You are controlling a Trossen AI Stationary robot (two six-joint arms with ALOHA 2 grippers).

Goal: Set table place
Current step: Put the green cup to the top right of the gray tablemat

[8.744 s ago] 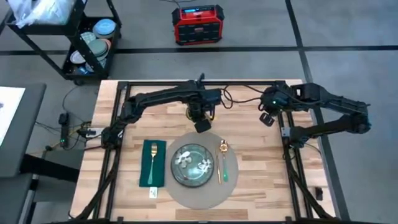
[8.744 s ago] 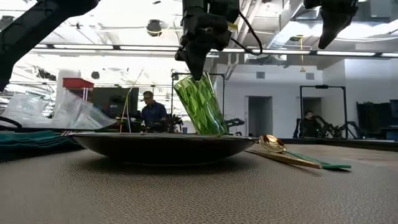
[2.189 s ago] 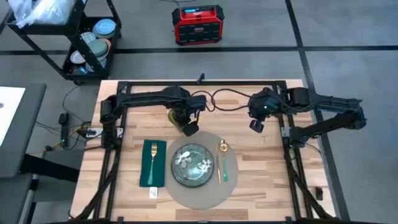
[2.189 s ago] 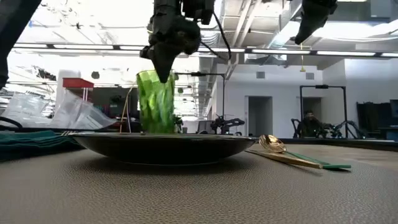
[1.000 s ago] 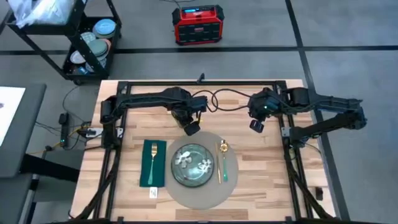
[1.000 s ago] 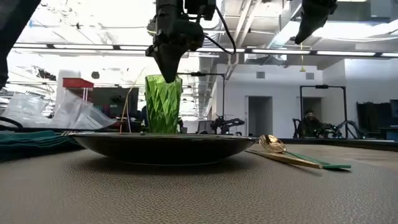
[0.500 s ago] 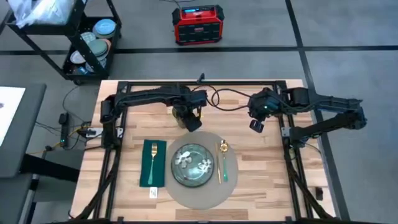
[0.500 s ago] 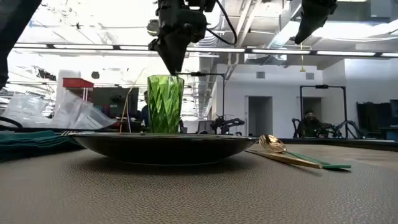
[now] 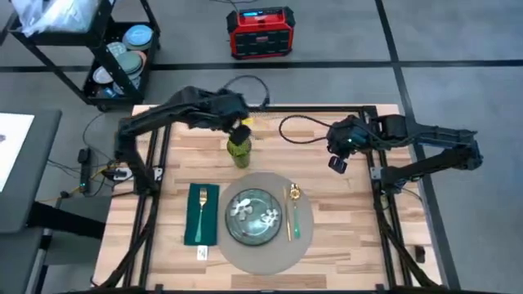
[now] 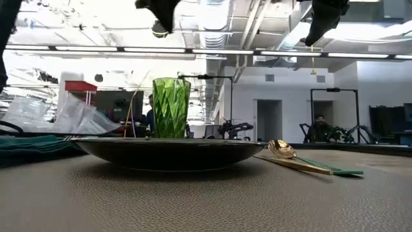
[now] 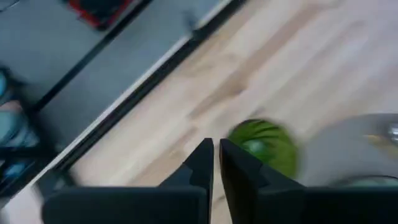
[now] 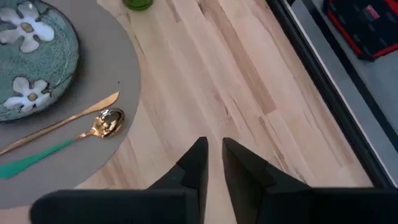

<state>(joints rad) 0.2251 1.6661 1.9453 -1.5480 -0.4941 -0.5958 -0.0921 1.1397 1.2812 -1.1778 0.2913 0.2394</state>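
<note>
A green faceted glass [image 9: 238, 150] [image 10: 170, 107] stands upright on its base on the wooden table [image 9: 351, 237], just beyond the far left rim of the round grey placemat [image 9: 261, 255]. On the mat lie a floral plate [image 9: 252, 216], a gold knife and a gold spoon [image 9: 292, 212]. My left gripper [image 9: 243, 131] [image 11: 216, 155] hangs shut above and just beyond the glass, touching nothing. My right gripper [image 9: 336, 163] [image 12: 212, 163] hovers shut over bare wood, right of the mat's far side.
A dark green napkin with a gold fork [image 9: 201, 214] lies left of the mat, a small card [image 9: 201, 254] below it. Black frame rails [image 9: 270, 108] run along the table's far edge. A black cart [image 9: 122, 57] and a red box [image 9: 260, 33] stand on the floor beyond.
My left gripper has let go of the glass's rim, risen, and drawn back toward the table's far edge. The glass, tilted a second ago, now stands upright and free on the table. My right arm has kept still.
</note>
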